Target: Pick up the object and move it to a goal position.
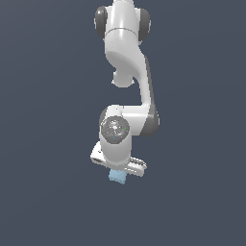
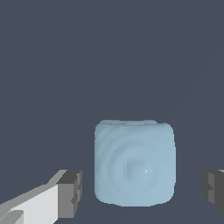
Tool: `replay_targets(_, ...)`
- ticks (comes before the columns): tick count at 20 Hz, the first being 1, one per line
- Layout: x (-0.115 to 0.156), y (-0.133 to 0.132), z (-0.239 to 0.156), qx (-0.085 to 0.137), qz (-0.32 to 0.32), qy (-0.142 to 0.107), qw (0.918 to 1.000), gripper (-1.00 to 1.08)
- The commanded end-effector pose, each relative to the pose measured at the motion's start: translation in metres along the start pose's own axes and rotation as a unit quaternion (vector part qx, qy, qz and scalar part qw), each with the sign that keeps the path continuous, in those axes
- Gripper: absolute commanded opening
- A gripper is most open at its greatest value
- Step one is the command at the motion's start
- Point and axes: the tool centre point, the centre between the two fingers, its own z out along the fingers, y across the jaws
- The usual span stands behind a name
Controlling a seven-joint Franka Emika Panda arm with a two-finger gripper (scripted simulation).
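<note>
The object, a small pale sky-blue block [image 1: 116, 177] with rounded edges, shows just under the arm's hand in the exterior view. In the wrist view the block [image 2: 134, 162] has a faint round mark on top and sits between the two dark finger pads [image 2: 72, 192]. There is a gap between the block and the pad on each side. My gripper [image 2: 142, 192] is open and straddles the block without touching it. In the exterior view the gripper [image 1: 118, 171] is mostly hidden by the hand, and its fingers cannot be made out.
The white arm [image 1: 127, 57] rises from the hand towards the top of the exterior view. A plain dark blue-grey surface [image 1: 48, 192] fills everything else. No goal marker shows in either view.
</note>
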Motion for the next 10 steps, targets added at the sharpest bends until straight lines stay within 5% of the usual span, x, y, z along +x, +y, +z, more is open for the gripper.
replay_targets(1,-0.001,0.0,0.012,0.0,0.0,-0.001,1.0,1.0)
replay_targets(10,-0.001,0.0,0.044,0.0,0.001,-0.001,1.0,1.0)
